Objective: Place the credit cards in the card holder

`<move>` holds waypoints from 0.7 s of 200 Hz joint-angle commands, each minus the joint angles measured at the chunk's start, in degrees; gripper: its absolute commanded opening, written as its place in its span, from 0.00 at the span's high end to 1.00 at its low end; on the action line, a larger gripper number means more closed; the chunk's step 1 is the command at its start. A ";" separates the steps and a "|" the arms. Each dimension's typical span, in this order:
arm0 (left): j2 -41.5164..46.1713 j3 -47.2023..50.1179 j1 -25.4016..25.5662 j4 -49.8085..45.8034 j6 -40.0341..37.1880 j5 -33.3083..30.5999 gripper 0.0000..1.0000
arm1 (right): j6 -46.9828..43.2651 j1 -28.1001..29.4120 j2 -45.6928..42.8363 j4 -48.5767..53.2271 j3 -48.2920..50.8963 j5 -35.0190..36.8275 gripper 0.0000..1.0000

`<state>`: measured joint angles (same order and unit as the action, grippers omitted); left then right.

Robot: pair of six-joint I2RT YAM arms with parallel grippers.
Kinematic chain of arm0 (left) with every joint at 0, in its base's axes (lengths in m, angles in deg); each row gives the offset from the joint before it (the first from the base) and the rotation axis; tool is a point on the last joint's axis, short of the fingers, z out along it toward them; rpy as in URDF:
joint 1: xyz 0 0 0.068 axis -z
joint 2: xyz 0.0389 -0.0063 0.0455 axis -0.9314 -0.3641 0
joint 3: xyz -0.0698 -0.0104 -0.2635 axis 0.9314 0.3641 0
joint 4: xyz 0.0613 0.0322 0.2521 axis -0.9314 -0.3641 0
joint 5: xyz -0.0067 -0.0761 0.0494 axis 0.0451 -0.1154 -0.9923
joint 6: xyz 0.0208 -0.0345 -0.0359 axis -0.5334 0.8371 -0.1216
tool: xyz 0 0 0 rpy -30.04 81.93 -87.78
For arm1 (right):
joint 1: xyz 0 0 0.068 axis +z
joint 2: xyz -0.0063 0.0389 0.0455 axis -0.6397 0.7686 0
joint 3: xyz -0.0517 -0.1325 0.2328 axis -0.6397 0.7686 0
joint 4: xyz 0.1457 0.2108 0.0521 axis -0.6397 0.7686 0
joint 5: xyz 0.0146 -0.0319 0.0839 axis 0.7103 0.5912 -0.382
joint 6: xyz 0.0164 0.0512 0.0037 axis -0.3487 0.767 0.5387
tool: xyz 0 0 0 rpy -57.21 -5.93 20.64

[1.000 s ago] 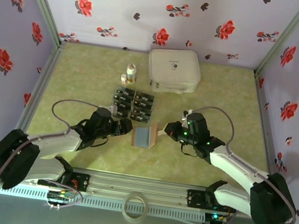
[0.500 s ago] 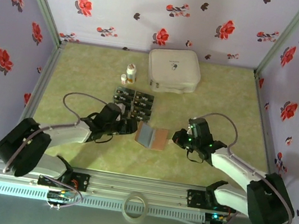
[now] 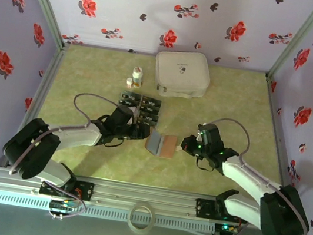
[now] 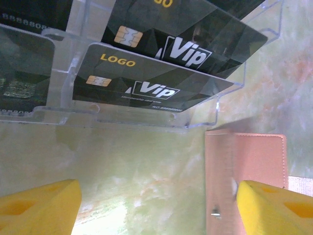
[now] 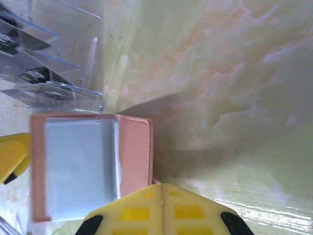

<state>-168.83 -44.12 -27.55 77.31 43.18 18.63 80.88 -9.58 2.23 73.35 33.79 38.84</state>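
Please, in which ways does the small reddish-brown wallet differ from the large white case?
The small reddish-brown leather-like wallet is open, grey pockets showing; the large white rounded-square case is closed. The wallet is far smaller than the case. The wallet is nearer the front, the case at the back edge. Only the case rests on the green table.

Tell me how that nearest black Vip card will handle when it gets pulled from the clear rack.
The card looks thin and flat with no sag, so it is probably stiff and very light. Its glossy face shows reflections, so it may slip in a grip. It sits behind the lip of the clear rack, so it likely must lift out rather than slide off.
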 commanded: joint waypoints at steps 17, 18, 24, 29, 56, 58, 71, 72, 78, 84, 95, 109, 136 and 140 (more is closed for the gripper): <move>1.86 -0.78 0.39 1.39 -1.01 0.18 0.16 | -1.69 -0.43 -0.26 2.10 -3.65 -0.85 1.00; 1.85 -0.77 0.43 1.39 -0.98 0.18 0.16 | -1.73 -0.42 -0.19 2.05 -3.64 -0.89 1.00; 1.68 -0.75 0.47 1.38 -1.07 0.25 0.16 | -1.83 -0.41 0.35 1.75 -3.61 -0.98 1.00; 1.50 -0.76 0.47 1.39 -1.13 0.19 0.16 | -1.84 -0.42 0.86 1.47 -3.51 -1.00 1.00; 0.47 -0.58 0.73 0.97 -1.14 0.19 0.16 | -1.36 -0.40 2.79 -0.85 -2.44 -1.61 1.00; 0.44 -0.59 0.76 0.91 -1.15 0.18 0.16 | -1.28 -0.40 2.79 -0.99 -2.35 -1.56 1.00; -0.14 -0.67 0.80 0.61 -1.34 0.10 0.16 | -1.08 -0.44 3.01 -1.50 -2.00 -1.61 1.00; -0.21 -0.72 0.81 0.56 -1.32 0.10 0.16 | -1.04 -0.42 2.94 -1.55 -1.99 -1.58 1.00; -0.58 -0.87 0.83 0.38 -1.48 0.09 0.16 | -0.97 -0.45 2.95 -1.63 -1.93 -1.60 1.00; -0.94 -1.06 0.82 0.18 -1.65 0.12 0.16 | -0.99 -0.41 2.88 -1.64 -1.89 -1.54 1.00; -1.76 -1.38 0.89 -0.30 -2.04 0.10 0.16 | -0.94 -0.44 2.71 -1.55 -1.92 -1.41 1.00; -3.23 -2.33 0.96 -1.17 -2.58 0.09 0.16 | -0.98 -0.43 2.60 -1.49 -1.89 -1.22 1.00; -5.95 -3.74 1.35 -1.26 -3.13 0.31 0.16 | -0.99 -0.47 2.67 -1.42 -1.81 -1.08 1.00; -6.35 -3.91 1.45 -1.17 -3.23 0.36 0.16 | -0.99 -0.49 2.67 -1.50 -1.73 -1.02 1.00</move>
<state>-172.99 -45.87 -26.96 77.11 42.00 18.63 80.48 -9.58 5.07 73.33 31.38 37.83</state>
